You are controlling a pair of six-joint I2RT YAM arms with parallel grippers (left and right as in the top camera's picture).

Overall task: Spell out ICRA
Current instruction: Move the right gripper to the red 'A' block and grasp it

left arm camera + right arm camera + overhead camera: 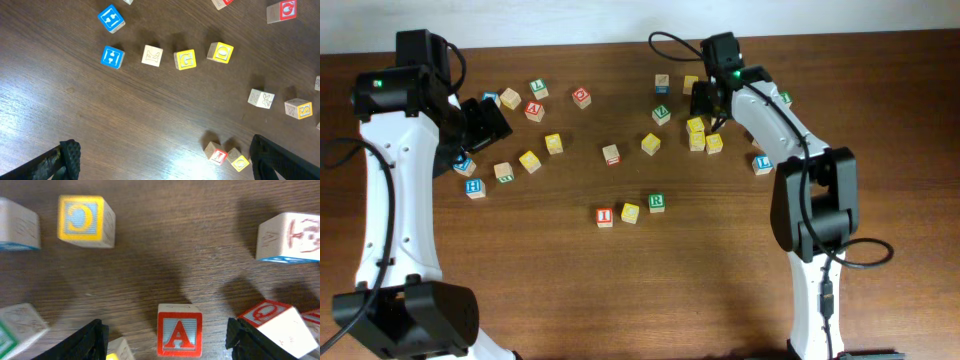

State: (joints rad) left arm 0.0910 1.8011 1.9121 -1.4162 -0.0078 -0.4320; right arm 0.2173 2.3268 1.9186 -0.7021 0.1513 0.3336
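Three cubes stand in a row at the table's middle: one with a red I point(605, 216), a yellow one point(630, 212) and one with a green R point(657, 203). The left wrist view shows the I cube point(217, 156) and the yellow cube point(239, 161) near its right finger. A cube with a red A point(179, 331) stands between the fingers of my right gripper point(166, 337), which is open and touches nothing. In the overhead view that gripper point(703, 100) hides the A cube. My left gripper point(470, 125) hangs wide open and empty at the far left.
Loose cubes lie scattered across the far half of the table, with a yellow cluster point(698, 135) beside my right gripper. A red Q cube point(270, 317) sits close to the right finger. Two blue cubes point(112, 56) lie below my left gripper.
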